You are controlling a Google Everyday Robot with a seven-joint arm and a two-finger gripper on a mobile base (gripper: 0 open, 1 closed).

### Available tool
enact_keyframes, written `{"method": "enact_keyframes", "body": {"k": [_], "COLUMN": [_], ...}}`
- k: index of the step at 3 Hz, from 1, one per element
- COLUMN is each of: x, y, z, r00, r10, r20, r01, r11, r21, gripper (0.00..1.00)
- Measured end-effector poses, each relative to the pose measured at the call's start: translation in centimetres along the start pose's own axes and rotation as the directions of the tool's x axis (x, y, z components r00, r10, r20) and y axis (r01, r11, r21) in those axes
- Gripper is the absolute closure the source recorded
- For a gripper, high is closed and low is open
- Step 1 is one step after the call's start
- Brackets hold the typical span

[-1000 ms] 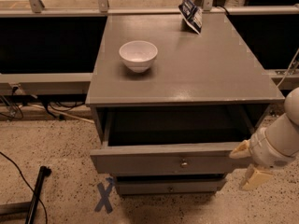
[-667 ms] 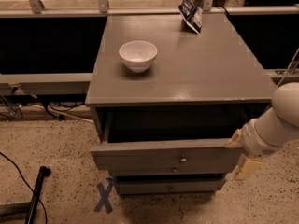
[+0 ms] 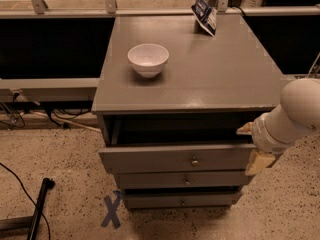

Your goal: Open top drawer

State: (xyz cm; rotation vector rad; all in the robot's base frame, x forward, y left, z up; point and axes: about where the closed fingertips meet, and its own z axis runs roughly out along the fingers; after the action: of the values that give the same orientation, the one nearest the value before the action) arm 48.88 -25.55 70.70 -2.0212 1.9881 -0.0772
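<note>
View: camera view, looking down on the front of a grey cabinet (image 3: 215, 69) from above.
Top drawer: the top drawer (image 3: 160, 158) sits at centre frame, just under the cabinet top. It is pulled partway out, so a dark gap of interior shows behind its front.
Knob: a small round metal knob (image 3: 194, 161) is at the middle of the front. Nothing is touching it.
Lower drawers: the middle drawer (image 3: 150, 180) and the bottom drawer (image 3: 150, 201) sit further back, below the top one, and look closed.
Gripper: the gripper (image 3: 252, 145) is at the right edge of the frame, on a white arm (image 3: 300, 106), level with the right end of the drawer front.
Pincer state: the two beige fingertips (image 3: 259, 162) stand well apart. One is by the upper edge at the drawer's right end, the other beside its lower right corner. No clamp on anything is evident.
Reason for placing: judged, the gripper works the drawer's side edge, not the knob, because the exposed end gives it a broad face to hook or push.
Cabinet top: a white bowl (image 3: 148, 59) stands left of centre and a blue packet (image 3: 206, 15) lies at the upper right. Both are clear of the drawer's travel.
Floor: a blue tape cross (image 3: 111, 211) lies at the lower left, probably a positioning mark.
Progress: judged, the drawer is being pushed closed and some travel remains.
</note>
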Motion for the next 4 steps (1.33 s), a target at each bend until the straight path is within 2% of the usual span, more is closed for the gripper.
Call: {"method": "enact_keyframes", "body": {"k": [1, 2, 3, 4], "x": [-0.2, -0.4, 0.1, 0.6], "y": [-1.3, -2.6, -2.8, -1.6], "z": [-0.3, 1.1, 3.6, 5.6], "r00": [1.0, 0.999, 0.999, 1.0], "r10": [-0.023, -0.051, -0.047, -0.026], "r20": [-0.006, -0.007, 0.0, 0.016], "r01": [0.023, 0.051, 0.047, 0.026], "r11": [0.9993, 0.998, 0.9989, 0.9981], "r21": [0.03, 0.036, -0.001, -0.056], "gripper": [0.23, 0.24, 0.23, 0.24]}}
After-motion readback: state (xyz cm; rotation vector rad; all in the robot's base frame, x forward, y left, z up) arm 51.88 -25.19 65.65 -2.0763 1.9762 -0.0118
